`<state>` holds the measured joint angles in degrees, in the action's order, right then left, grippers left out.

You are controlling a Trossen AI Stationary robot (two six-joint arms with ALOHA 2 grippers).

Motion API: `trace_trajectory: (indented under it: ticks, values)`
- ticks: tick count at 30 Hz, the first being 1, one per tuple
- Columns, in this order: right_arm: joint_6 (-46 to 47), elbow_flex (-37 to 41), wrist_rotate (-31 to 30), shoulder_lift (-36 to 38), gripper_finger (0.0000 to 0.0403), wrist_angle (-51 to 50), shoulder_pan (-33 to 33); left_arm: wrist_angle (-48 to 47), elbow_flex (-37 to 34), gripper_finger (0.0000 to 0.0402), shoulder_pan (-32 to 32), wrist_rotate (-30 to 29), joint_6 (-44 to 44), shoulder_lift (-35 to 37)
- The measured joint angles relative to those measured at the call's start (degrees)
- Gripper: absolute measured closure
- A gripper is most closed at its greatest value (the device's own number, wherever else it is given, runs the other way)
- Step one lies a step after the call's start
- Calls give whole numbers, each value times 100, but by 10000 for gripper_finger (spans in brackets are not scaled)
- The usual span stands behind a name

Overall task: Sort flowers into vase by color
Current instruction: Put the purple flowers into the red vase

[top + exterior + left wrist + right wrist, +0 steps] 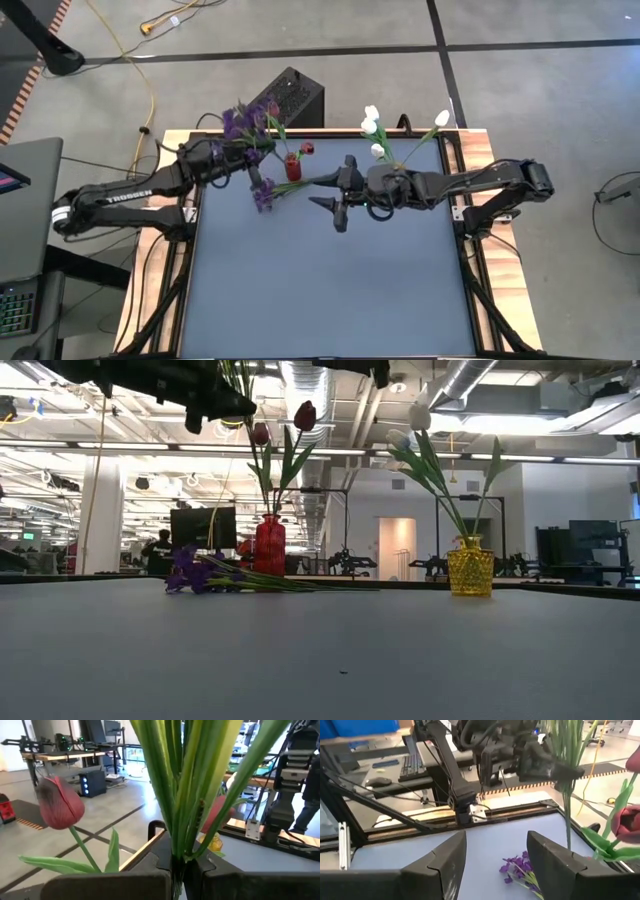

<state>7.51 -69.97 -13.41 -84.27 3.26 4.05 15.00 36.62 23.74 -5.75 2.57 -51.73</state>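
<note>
My left gripper (256, 152) hangs above the table's far left part, shut on a bunch of purple flowers (240, 122) with green stems (185, 795). A second purple flower (264, 194) lies flat on the table near the red vase (293, 168), which holds red tulips (57, 802). It also shows in the low view (200, 575). My right gripper (330, 190) hovers open over the table's middle and points at that lying flower (520, 869). Beside the red vase, a yellow vase (470, 565) holds white tulips (372, 122). My left gripper pinches the bundle of green stems (179, 854) between its two fingers (120, 882), coming level from the table's left, across the stems. The bunch is lifted clear and stands roughly upright, blossoms above the fingers. Several thin stem ends hang below them.
A black box (292, 95) stands on the floor past the table's far edge. The dark mat (330, 290) takes up most of the table. Wooden rails (500, 250) border the mat on both sides. The vases stand well apart near the far edge.
</note>
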Motion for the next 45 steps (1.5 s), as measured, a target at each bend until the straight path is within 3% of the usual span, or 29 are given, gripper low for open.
trace_trajectory:
  ticks: [6, 18, 27, 45]
  values:
    - [7, 0, 0, -8, 170, -25, -56, 522, 0, 401, 193, 404, -262, -303]
    - [151, 0, 1, -8, 170, -169, -83, 469, 295, 401, 218, 204, -1029, -563]
    - [151, 0, 1, -8, 170, -163, -122, -33, 354, 401, 337, 250, -896, -570]
    - [164, 0, 1, -11, 170, -157, -120, 106, 352, 401, 337, 397, -915, -1272]
